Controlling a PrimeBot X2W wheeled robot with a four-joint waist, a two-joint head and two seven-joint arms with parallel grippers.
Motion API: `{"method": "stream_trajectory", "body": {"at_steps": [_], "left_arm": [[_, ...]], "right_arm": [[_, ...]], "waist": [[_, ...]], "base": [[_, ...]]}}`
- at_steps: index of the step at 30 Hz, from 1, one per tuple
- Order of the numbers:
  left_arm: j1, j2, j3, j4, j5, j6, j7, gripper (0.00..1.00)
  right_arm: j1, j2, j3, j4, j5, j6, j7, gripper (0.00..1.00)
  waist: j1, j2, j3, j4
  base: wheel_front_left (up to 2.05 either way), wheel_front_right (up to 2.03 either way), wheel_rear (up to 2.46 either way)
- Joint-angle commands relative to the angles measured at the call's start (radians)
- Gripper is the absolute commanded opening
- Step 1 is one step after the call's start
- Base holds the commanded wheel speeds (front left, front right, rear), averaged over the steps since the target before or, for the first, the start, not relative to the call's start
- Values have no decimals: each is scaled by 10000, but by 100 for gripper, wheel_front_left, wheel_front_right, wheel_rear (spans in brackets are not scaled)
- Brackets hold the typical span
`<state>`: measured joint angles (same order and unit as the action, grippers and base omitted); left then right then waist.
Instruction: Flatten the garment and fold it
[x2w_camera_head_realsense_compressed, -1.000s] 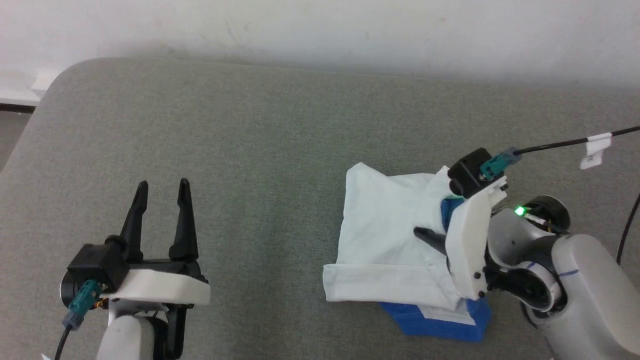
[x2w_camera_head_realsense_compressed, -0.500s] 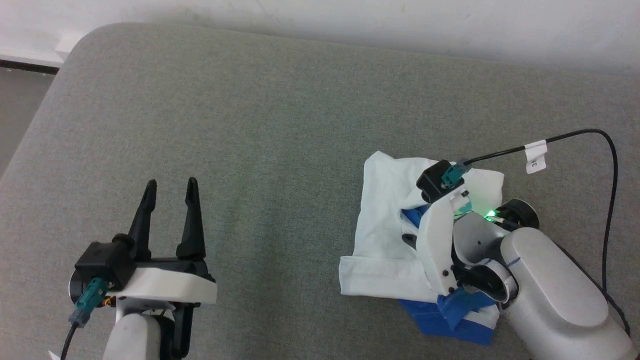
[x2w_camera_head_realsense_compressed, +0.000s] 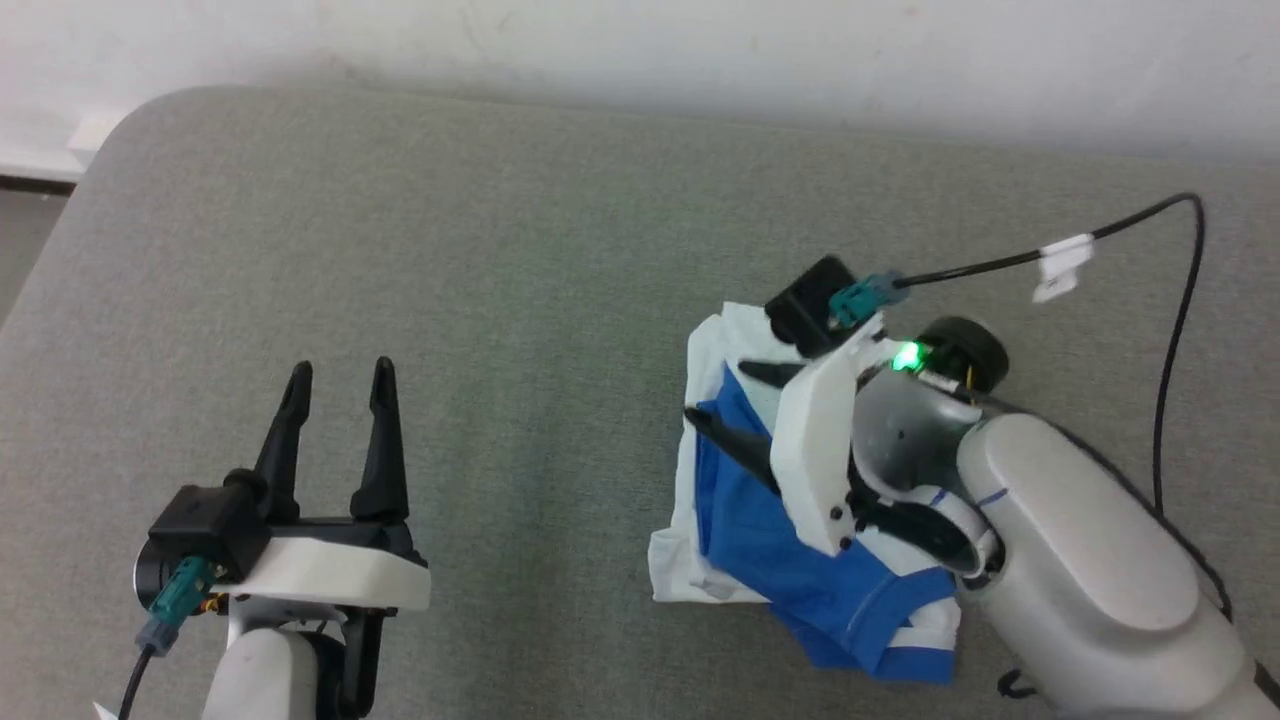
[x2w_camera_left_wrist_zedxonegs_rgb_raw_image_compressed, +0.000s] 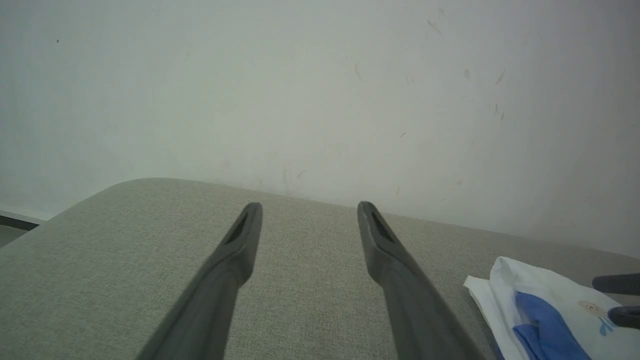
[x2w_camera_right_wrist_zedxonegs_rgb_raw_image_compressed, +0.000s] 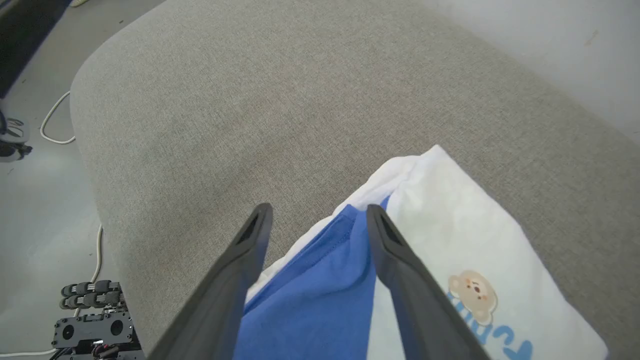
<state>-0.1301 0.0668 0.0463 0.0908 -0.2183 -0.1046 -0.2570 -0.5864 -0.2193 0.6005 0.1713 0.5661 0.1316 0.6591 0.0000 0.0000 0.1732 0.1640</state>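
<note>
The garment (x2w_camera_head_realsense_compressed: 760, 520) lies as a folded bundle on the right of the grey cushion (x2w_camera_head_realsense_compressed: 520, 260). A blue sleeve is draped over its white body. My right gripper (x2w_camera_head_realsense_compressed: 732, 396) hovers over the bundle's far left corner, open and holding nothing. In the right wrist view the blue sleeve (x2w_camera_right_wrist_zedxonegs_rgb_raw_image_compressed: 315, 300) lies below the spread gripper (x2w_camera_right_wrist_zedxonegs_rgb_raw_image_compressed: 318, 210), and the white body carries a bear print (x2w_camera_right_wrist_zedxonegs_rgb_raw_image_compressed: 472, 296). My left gripper (x2w_camera_head_realsense_compressed: 340, 372) stands open and empty at the lower left, well apart from the cloth. The left wrist view has the open gripper (x2w_camera_left_wrist_zedxonegs_rgb_raw_image_compressed: 310, 207) and the garment (x2w_camera_left_wrist_zedxonegs_rgb_raw_image_compressed: 537, 305) at its lower right.
A pale wall (x2w_camera_head_realsense_compressed: 640, 50) runs along the cushion's far edge. A black cable with a white tag (x2w_camera_head_realsense_compressed: 1062, 258) arcs above the right wrist. Left of the cushion is floor with a white cord (x2w_camera_right_wrist_zedxonegs_rgb_raw_image_compressed: 52, 120) and dark equipment (x2w_camera_right_wrist_zedxonegs_rgb_raw_image_compressed: 92, 325).
My right gripper has opened and let go of the garment. The blue sleeve now lies over the white fold. The right arm has shifted left and farther away. The head camera also moved.
</note>
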Motion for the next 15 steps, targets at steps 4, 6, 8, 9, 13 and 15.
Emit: {"method": "stream_trajectory", "body": {"at_steps": [4, 6, 8, 9, 13, 15], "left_arm": [[42, 35, 102, -55, 159, -40, -47, 100], [77, 56, 122, -117, 208, -38, -47, 100], [115, 67, 134, -167, 248, -35, -47, 100], [123, 68, 138, -182, 262, -34, -47, 100], [104, 60, 48, -193, 296, -52, -47, 100], [79, 53, 18, -185, 292, -59, -47, 100]], "right_arm": [[7, -160, -899, -466, -239, -9, -381, 100], [284, -303, -1631, -596, -754, -9, -390, 100], [715, -384, -2443, -654, -1483, -9, -238, 100], [987, -352, -2845, -662, -1801, -9, -98, 100], [2065, -78, -3959, -724, -2929, -9, 519, 100], [2510, 179, -4195, -739, -3188, -9, 736, 100]], "waist": [[0, 0, -283, -337], [0, 0, -349, -424], [0, 0, -388, -504], [0, 0, -395, -533], [0, 0, -339, -590], [0, 0, -286, -598]], "base": [[0, 0, 0], [0, 0, 0], [0, 0, 0], [0, 0, 0], [0, 0, 0], [0, 0, 0]]}}
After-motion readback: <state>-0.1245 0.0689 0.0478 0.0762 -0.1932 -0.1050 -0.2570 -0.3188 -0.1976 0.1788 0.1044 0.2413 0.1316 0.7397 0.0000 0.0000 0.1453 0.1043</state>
